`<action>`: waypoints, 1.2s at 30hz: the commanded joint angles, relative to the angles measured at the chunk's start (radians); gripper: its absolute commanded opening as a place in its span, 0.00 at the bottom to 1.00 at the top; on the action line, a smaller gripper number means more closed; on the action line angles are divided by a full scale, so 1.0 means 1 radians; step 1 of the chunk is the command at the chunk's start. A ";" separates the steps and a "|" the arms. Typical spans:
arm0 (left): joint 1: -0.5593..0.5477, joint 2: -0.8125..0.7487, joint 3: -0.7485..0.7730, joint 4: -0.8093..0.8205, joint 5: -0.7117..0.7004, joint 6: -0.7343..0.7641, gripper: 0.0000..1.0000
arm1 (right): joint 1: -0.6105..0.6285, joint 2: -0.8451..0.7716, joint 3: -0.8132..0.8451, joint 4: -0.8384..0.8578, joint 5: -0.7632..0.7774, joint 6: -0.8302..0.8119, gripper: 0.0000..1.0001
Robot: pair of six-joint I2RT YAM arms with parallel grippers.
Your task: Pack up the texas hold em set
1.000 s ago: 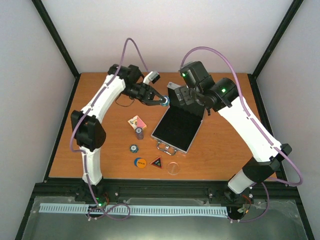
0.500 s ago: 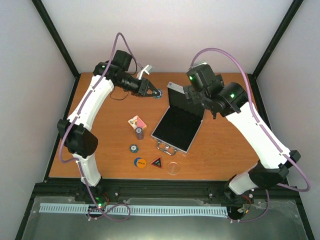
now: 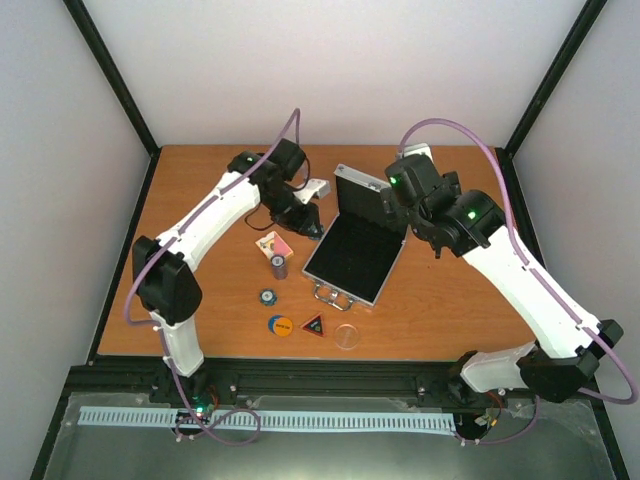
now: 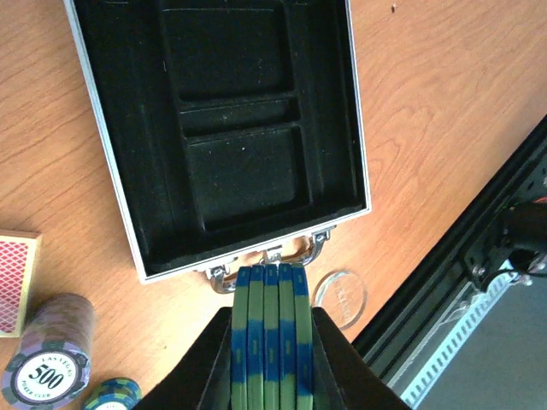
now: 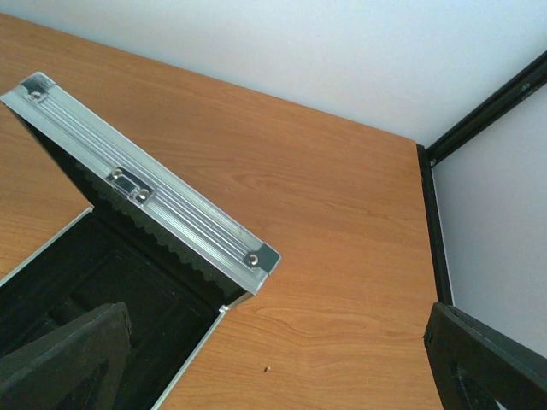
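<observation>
While the left gripper (image 4: 272, 359) was clamped on a row of five green-and-blue poker chips (image 4: 272, 307) standing on edge between its pads, it hung well above the table by the left edge of the open aluminium case (image 4: 104, 154). Case filled the upper half of the left wrist frame; black lining was moulded into several rectangular recesses.

Lower left of same frame: purple chip stack (image 4: 47, 359), top chip printed "500" with "LAS VEGAS" arched above it; the line beneath was too small to read. Red-patterned card pack (image 4: 15, 282) sat at the left edge, just beside that stack. Small chip pile (image 4: 111, 395) was cut off by the bottom edge. Clear disc (image 4: 339, 296) lay on the table (image 4: 444, 128) right of the handle, apart from the case; faint raised lettering on it, not legible.

Overhead frame: case lay mid-table, lid (image 3: 365, 192) propped up on its upper side, handle toward the bottom of the frame. Orange disc (image 3: 280, 324), black-red triangle (image 3: 314, 324) and clear disc sat in a row below the case; print on disc and triangle was too small to read.

Right gripper (image 5: 273, 363) stood wide, nothing between its fingers (image 5: 68, 359), near the lid's upper right corner. Right wrist frame showed the lid's ribbed aluminium edge at left, a latch fitting on it, wavy black foam beneath.
</observation>
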 commanded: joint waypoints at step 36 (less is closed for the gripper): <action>-0.161 0.191 0.095 0.180 -0.085 0.889 0.01 | -0.351 -0.166 -0.183 0.157 -0.146 -0.047 0.99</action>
